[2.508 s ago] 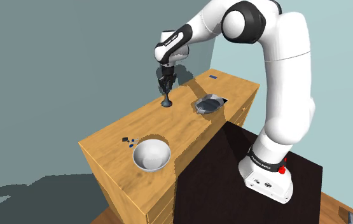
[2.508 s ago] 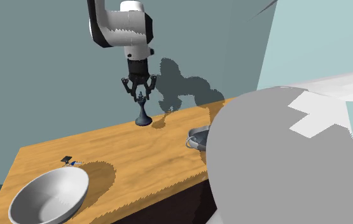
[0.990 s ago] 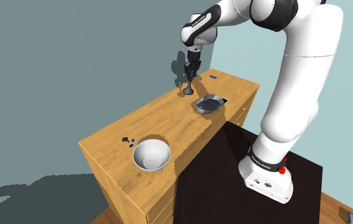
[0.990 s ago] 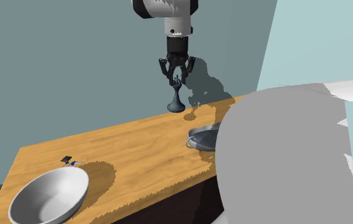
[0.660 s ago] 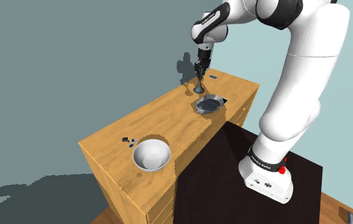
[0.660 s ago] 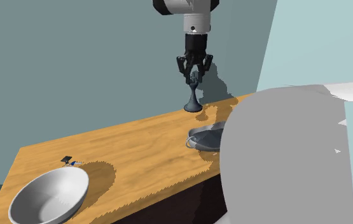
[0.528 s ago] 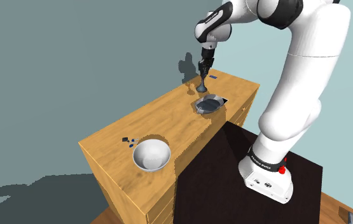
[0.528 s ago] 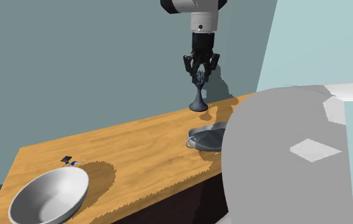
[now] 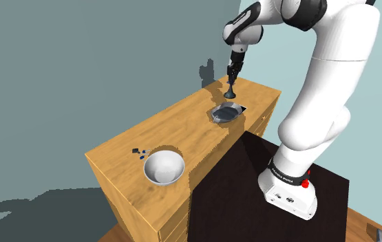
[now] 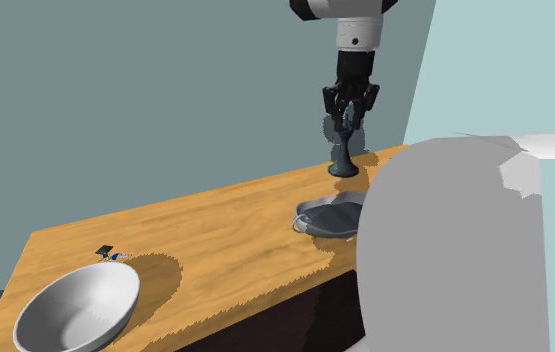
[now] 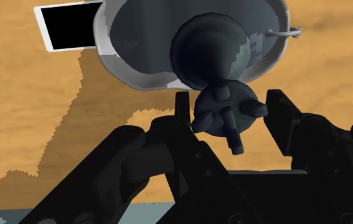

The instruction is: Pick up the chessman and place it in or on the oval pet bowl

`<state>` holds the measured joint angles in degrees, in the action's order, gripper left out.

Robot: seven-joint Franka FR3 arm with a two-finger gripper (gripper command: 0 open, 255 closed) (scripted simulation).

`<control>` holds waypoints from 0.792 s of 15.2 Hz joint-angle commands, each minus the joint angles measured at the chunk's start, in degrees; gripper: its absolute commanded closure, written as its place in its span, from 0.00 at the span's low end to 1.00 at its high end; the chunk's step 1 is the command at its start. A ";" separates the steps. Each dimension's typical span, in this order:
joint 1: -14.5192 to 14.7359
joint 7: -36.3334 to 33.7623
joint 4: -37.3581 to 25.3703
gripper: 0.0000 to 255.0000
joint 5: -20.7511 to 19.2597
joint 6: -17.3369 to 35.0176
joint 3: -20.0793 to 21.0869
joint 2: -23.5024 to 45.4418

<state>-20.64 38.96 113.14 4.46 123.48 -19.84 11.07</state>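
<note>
Tabletop [image 9: 182, 134]: oval pet bowl [image 9: 226, 113] near the shoulder view's right end, chessman [image 9: 230, 91] above it; round bowl [image 9: 164, 168] near the left end, small clip [image 9: 140, 152] just beside it.

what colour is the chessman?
Dark slate blue-grey all over. The chessman shows best in the wrist view.

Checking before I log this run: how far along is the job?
Done: the gripper clasps the chessman by its top. In hand: it hangs upright, and in the wrist view its base overlaps the oval pet bowl. Left: lower, release into the bowl.
</note>
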 commanded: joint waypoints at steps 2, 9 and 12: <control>-0.29 0.69 1.01 1.00 0.55 2.03 0.02 1.08; -0.65 1.67 2.93 1.00 2.03 6.72 0.47 4.05; -0.86 2.15 3.57 1.00 2.74 8.68 0.73 5.47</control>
<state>-21.36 40.84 116.40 6.96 131.43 -19.15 16.11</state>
